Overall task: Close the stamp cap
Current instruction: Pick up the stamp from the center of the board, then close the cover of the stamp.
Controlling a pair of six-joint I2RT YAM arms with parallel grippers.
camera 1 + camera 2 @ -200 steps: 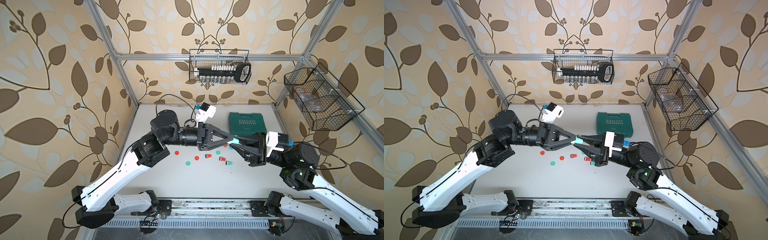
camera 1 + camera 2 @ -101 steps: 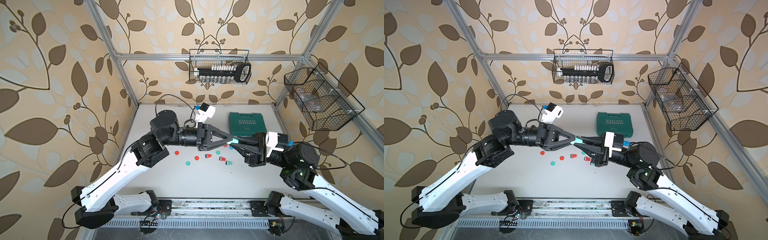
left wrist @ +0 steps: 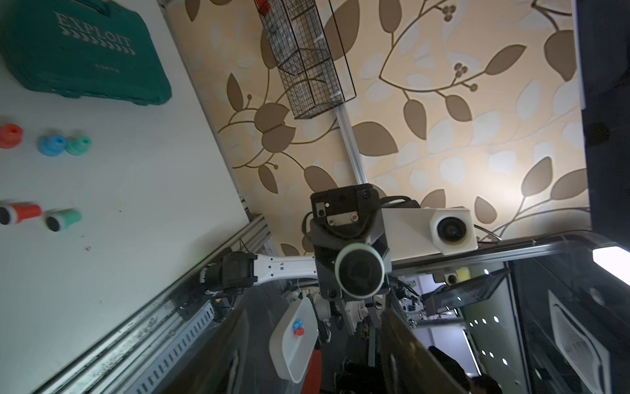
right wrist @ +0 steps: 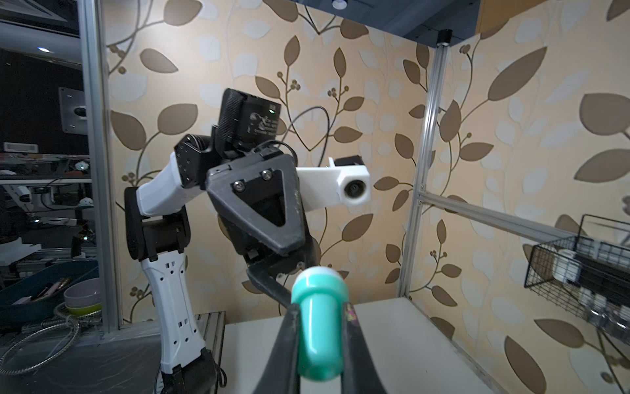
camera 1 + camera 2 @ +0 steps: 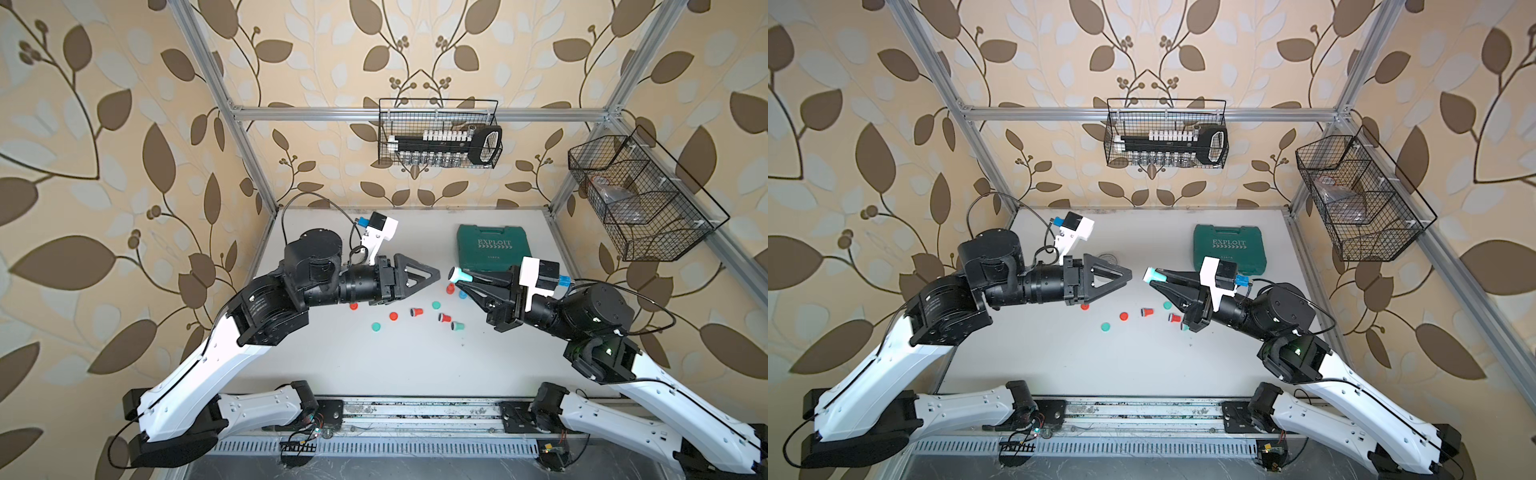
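A teal stamp with a pale flared end is held in the air, pointing left, with my right gripper shut on its body. The right wrist view shows the stamp pinched between both fingers. My left gripper faces it across a small gap, open and empty. In the left wrist view the stamp's end shows a pale ring round a dark centre, and my left fingers stand wide apart. Both top views show the gap between the left gripper and the stamp.
Loose red and teal caps and small stamps lie on the white table below the grippers. A green case sits at the back right. Wire baskets hang on the back wall and the right wall.
My left gripper has opened and drawn back to the left, leaving a gap where it met the stamp's end. The right gripper keeps its hold on the stamp.
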